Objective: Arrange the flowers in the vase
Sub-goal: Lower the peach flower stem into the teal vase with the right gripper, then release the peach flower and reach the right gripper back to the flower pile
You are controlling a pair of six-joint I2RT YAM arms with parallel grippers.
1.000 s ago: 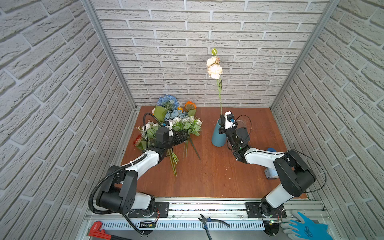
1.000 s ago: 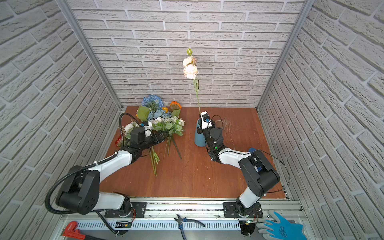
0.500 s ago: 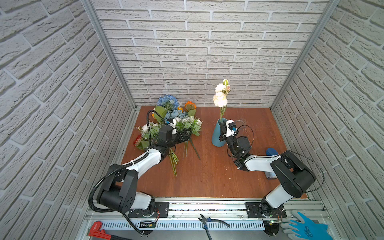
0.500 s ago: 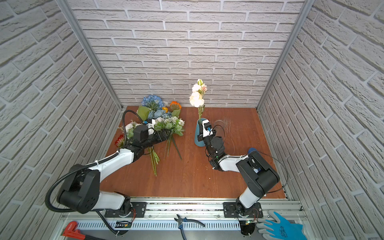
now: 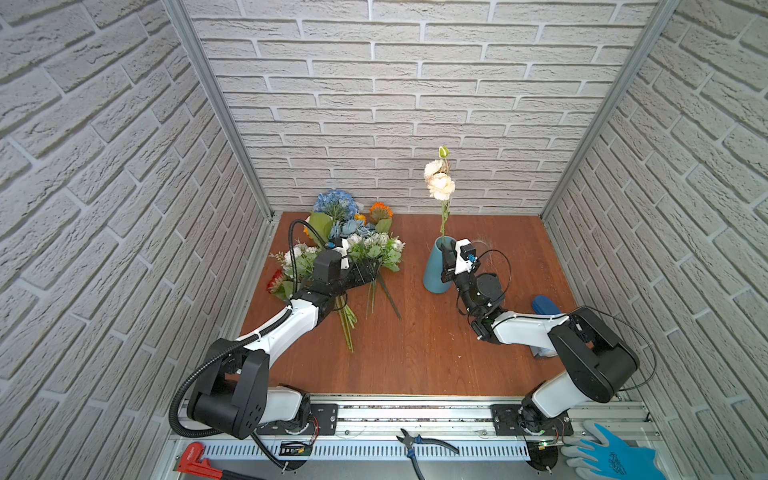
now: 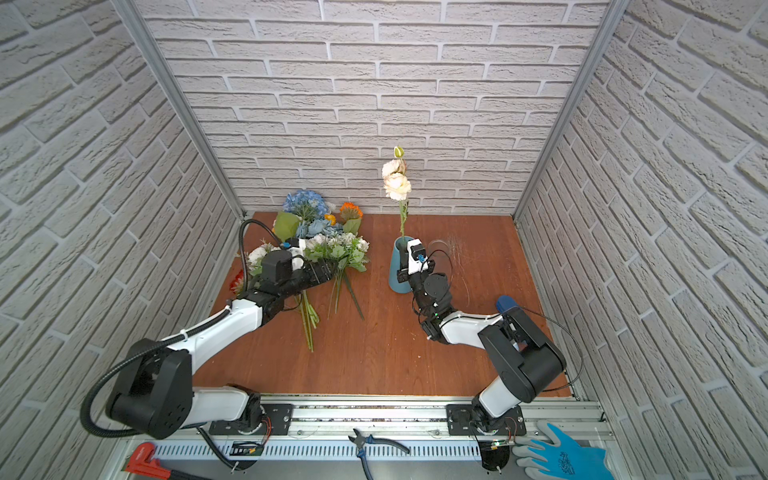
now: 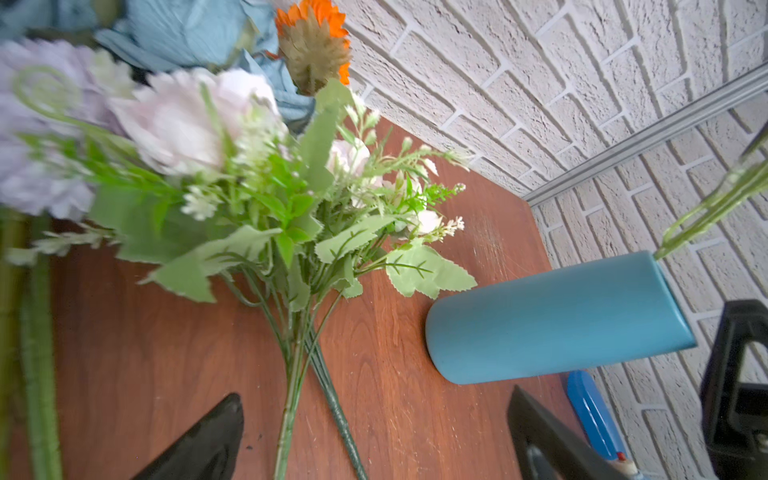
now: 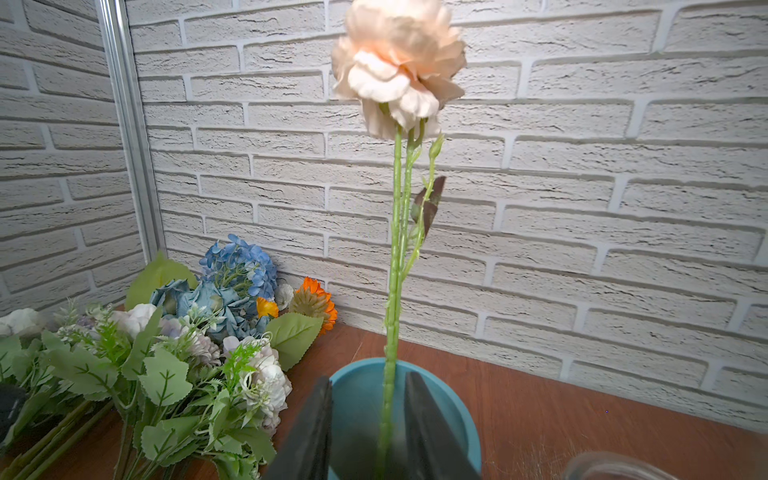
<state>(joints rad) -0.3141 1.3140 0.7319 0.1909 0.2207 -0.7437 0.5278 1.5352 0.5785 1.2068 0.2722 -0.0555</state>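
Observation:
A tall peach flower (image 5: 439, 185) (image 6: 397, 185) stands upright in the blue vase (image 5: 434, 268) (image 6: 395, 270), its green stem (image 8: 392, 291) running down through the vase mouth (image 8: 453, 399). My right gripper (image 8: 368, 380) (image 5: 446, 259) sits at the rim, open. The stem passes between its fingers with a gap on each side. The other flowers (image 5: 349, 237) (image 6: 320, 237) (image 8: 216, 299) lie piled at the back left. My left gripper (image 7: 374, 395) (image 5: 365, 270) is wide open low over the lilac-and-white bunch's stems (image 7: 291, 374), holding nothing.
Brick-pattern walls close in the back and both sides. A blue object (image 5: 545, 305) (image 7: 590, 411) lies right of the vase. Pliers (image 5: 419, 442), a red wrench (image 5: 195, 457) and a blue glove (image 5: 611, 455) rest on the front rail.
The peach flower has come down from above into the vase. The right gripper was shut on its stem and has opened. The left gripper has shifted slightly along the bunch.

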